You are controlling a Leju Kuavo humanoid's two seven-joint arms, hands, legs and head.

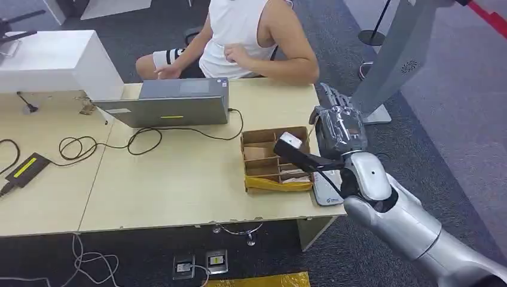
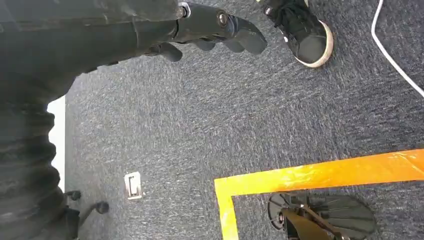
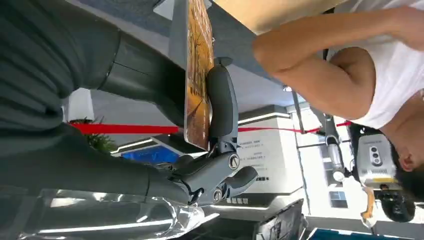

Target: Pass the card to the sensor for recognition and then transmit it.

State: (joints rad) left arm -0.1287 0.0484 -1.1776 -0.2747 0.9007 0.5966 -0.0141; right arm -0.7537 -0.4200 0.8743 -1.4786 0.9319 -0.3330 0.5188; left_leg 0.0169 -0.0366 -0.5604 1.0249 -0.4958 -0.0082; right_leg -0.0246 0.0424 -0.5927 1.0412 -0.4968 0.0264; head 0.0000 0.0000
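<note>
The right robot hand (image 1: 338, 127) is raised above the far right corner of the tabletop (image 1: 179, 179), just beyond the cardboard box (image 1: 276, 160). From the head view its back faces the camera and the fingers point up and away. In the right wrist view the same hand grips a card (image 3: 196, 75) with an orange and brown printed face: the thick thumb lies behind the card, and one dark finger (image 3: 222, 100) presses flat along its printed side, so the card is pinched between them (seen almost edge-on). The remaining fingers curl below the card.

The left robot hand (image 2: 210, 30) hangs over grey carpet (image 2: 225, 115), its dark fingers bent loosely with nothing in them; they are released, not clenched. A strip of orange tape (image 2: 310, 175) marks the carpet, and a black shoe (image 2: 302, 30) stands near the fingertips.

On the tabletop a flat white device (image 1: 327, 190) lies at the near right edge, just beside the box. A grey laptop (image 1: 170, 103) sits at the far side with a black cable (image 1: 137, 140) looping from it. A person in a white sleeveless top (image 1: 239, 36) sits behind the laptop, with an arm near the right hand.
</note>
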